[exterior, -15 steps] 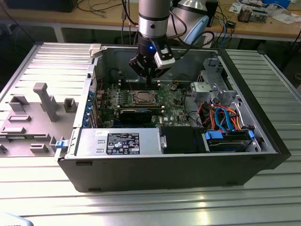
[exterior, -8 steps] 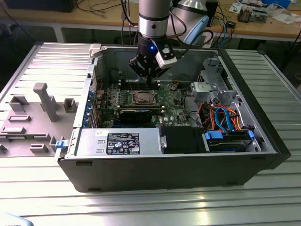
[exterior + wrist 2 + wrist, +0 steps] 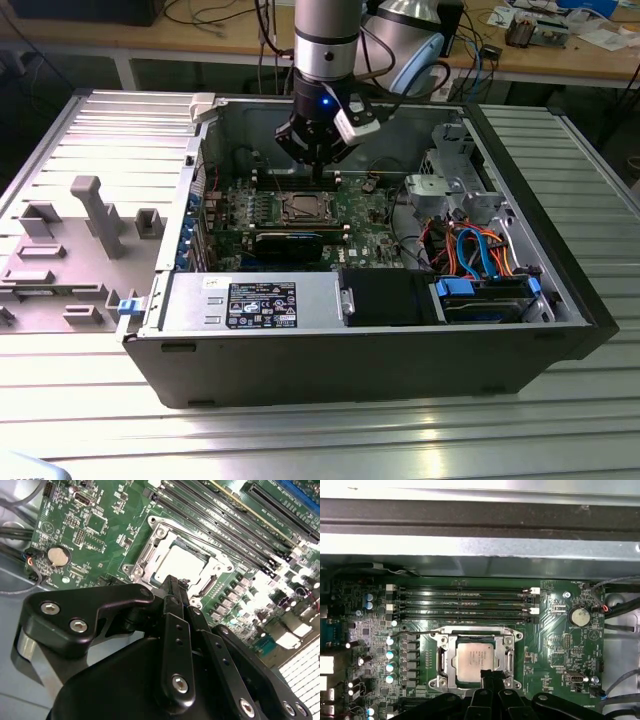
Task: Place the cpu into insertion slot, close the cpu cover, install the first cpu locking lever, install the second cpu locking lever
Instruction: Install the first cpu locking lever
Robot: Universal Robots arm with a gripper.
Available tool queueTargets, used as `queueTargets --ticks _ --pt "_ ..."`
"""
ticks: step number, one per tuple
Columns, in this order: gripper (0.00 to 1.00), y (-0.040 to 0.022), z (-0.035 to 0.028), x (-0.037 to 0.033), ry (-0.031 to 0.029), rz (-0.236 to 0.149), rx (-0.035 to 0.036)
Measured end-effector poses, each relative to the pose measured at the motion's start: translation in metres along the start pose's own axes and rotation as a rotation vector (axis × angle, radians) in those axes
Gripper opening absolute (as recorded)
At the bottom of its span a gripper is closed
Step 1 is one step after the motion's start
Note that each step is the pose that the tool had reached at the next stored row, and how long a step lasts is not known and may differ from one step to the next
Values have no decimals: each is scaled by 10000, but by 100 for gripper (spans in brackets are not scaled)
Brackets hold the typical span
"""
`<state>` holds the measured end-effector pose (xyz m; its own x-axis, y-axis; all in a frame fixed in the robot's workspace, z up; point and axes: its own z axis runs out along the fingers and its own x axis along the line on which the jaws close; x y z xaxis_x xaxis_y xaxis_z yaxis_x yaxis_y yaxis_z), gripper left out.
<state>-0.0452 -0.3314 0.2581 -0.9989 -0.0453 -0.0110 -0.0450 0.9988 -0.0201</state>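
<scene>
The cpu point(image 3: 476, 660), a silver-grey square, lies flat in the insertion slot on the green motherboard point(image 3: 555, 655); the slot's pin field is hidden beneath it. The cpu cover point(image 3: 446, 655), a silver frame, lies down around the chip. A thin locking lever point(image 3: 415, 633) runs out sideways from one socket corner. My gripper point(image 3: 488, 673) is shut with nothing in it, its black fingertips just above the cover's edge beside the cpu. In the second wrist view the gripper point(image 3: 172, 582) points at the cpu point(image 3: 182, 565). In the exterior view the gripper point(image 3: 318, 168) hangs over the cpu point(image 3: 300, 208).
Long black memory slots point(image 3: 465, 602) run beside the socket, with the case wall point(image 3: 480, 550) beyond them. A coin battery point(image 3: 579, 616) sits nearby. In the exterior view a black card point(image 3: 290, 243), drive cage point(image 3: 455, 180) and orange and blue cables point(image 3: 470, 250) crowd the open case.
</scene>
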Motion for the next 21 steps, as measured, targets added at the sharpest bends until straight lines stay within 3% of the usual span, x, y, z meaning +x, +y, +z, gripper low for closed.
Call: queueTargets --ticks 10,21 --pt "11 0 0 5 -4 -179 -2" --pt "11 6 -2 129 -6 -182 -2"
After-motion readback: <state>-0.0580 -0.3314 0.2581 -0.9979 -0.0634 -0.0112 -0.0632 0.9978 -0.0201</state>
